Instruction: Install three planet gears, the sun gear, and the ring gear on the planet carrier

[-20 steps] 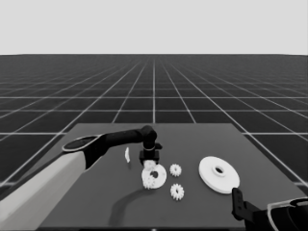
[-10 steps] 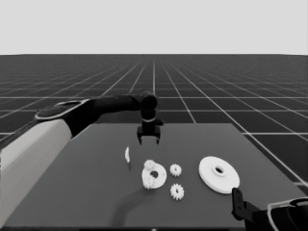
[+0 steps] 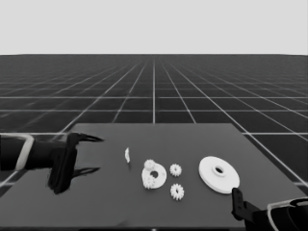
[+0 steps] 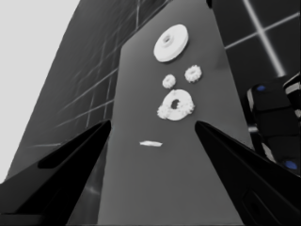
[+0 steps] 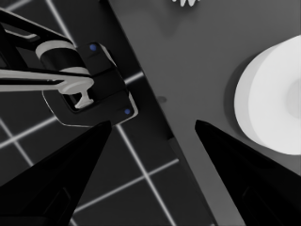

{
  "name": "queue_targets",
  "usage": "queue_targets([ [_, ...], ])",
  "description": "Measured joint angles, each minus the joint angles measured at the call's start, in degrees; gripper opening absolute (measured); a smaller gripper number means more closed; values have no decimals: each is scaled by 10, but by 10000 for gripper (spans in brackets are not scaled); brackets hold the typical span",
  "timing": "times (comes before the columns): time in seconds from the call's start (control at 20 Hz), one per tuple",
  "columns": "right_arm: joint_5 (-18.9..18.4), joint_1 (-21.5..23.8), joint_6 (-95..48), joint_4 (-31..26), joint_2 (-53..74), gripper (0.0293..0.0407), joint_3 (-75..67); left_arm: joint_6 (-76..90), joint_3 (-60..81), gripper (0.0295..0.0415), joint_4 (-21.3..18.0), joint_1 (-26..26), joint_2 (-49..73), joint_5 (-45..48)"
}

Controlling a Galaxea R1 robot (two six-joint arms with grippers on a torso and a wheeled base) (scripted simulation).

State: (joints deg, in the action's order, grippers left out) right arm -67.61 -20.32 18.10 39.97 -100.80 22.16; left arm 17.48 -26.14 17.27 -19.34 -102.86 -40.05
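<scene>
Right gripper (image 3: 237,199) sits parked at the counter's (image 3: 96,211) near right corner; from my wrist feed its fingers are spread, gripping nothing. One gear (image 3: 177,191) lies flat closest to the near edge, a second gear (image 3: 175,169) just beyond it. The smaller round part (image 3: 154,176) lies flat left of them, hole up, with two gears on its rim: one (image 3: 149,164) at the far side, one (image 3: 148,182) at the near-left side. Larger round part (image 3: 219,174) lies flat toward the right edge, raised middle up. Thin white piece (image 3: 127,155) lies left of the smaller part, long axis running near-to-far. Left gripper (image 3: 90,154) hangs over the left end, fingers wide apart and pointing right, empty, well apart from every part.
</scene>
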Motion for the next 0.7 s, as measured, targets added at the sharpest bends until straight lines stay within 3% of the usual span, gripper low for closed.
queue_targets([
  [0.15, 0, 0, 0, 0, 0, 385, 0, 21, 18, 385, 4, -2, 19, 10],
  [0.2, -245, 216, 277, -222, -188, 396, 65, 23, 19, 385, 4, -2, 20, 11],
  [0.25, -253, 318, 476, -347, -375, 393, 232, 24, 21, 385, 5, -2, 22, 12],
  [0.35, -233, 332, 534, -394, -497, 387, 471, 26, 22, 385, 5, -3, 23, 13],
  [0.45, -230, 331, 540, -408, -542, 385, 573, 26, 22, 385, 5, -3, 23, 13],
  [0.65, -230, 329, 538, -414, -565, 385, 628, 26, 22, 385, 5, -3, 23, 13],
  [0.7, -200, 253, 540, -322, -565, 385, 627, 26, 22, 385, 5, -3, 23, 13],
])
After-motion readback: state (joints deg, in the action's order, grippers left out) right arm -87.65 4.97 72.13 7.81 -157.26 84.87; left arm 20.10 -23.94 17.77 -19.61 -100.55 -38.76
